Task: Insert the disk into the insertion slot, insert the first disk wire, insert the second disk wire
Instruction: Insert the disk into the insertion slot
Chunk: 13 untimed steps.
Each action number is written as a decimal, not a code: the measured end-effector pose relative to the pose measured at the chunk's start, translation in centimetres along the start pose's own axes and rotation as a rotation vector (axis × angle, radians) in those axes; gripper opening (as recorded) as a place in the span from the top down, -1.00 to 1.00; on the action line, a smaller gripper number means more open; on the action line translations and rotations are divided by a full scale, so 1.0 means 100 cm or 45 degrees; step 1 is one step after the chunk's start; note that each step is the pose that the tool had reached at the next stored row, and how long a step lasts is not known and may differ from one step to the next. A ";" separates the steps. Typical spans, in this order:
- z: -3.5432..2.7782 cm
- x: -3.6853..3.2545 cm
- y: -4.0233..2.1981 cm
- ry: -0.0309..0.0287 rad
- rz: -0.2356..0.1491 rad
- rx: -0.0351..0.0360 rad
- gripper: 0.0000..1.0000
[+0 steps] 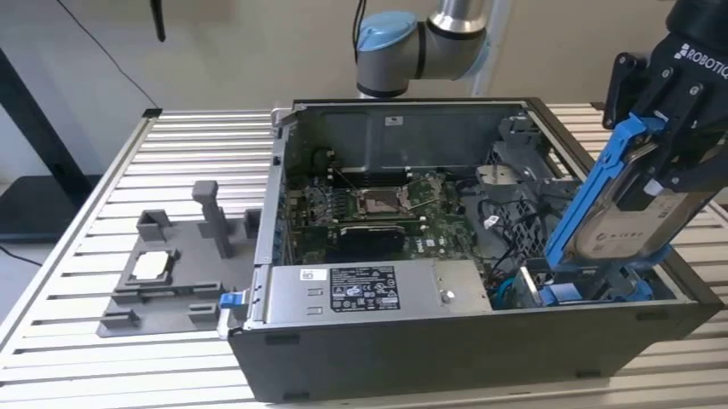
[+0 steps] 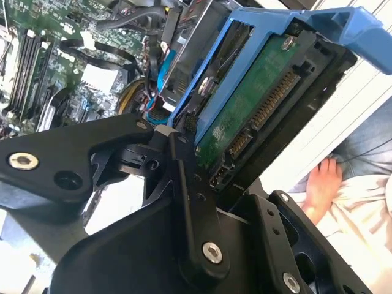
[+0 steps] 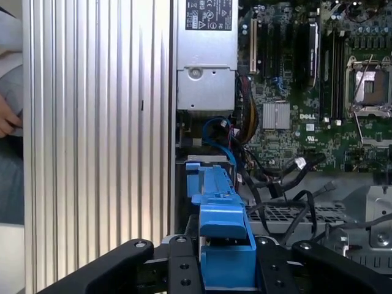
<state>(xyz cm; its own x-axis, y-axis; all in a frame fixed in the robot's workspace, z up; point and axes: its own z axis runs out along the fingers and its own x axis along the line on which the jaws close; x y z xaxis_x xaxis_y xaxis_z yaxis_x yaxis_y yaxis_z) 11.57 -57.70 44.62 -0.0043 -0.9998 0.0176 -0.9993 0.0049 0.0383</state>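
One black robot gripper (image 1: 671,166), jaws clamped on the silver-grey disk (image 1: 620,223) in its bright blue plastic carrier, holds it upright over the drive bay (image 1: 592,290) of the open dark-grey computer case (image 1: 455,349). Risk: a small misalignment may jam the carrier on the bay edge or pinch the adjacent black cables (image 3: 278,180).

My arm (image 1: 446,44), silver-grey tube joints with a pale blue cap (image 1: 381,36), my gripper (image 1: 666,145), matte black with white lettering, black linkage bars (image 2: 187,196), silver screws (image 2: 211,252) at the pivots
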 end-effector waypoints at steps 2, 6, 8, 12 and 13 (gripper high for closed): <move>0.0016 0.0000 -0.0001 0.0005 -0.001 0.0000 0.35; 0.0048 -0.0001 -0.0002 0.0009 -0.001 0.0000 0.35; 0.0062 -0.0001 -0.0003 0.0011 -0.002 0.0000 0.35; 0.0092 -0.0002 -0.0004 0.0010 -0.003 0.0000 0.35; 0.0100 -0.0002 -0.0004 0.0011 -0.003 0.0000 0.35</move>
<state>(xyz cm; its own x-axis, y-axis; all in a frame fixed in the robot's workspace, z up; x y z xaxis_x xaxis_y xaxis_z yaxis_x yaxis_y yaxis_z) 11.57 -57.70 43.62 -0.0017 -0.9998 0.0184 -0.9993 0.0024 0.0383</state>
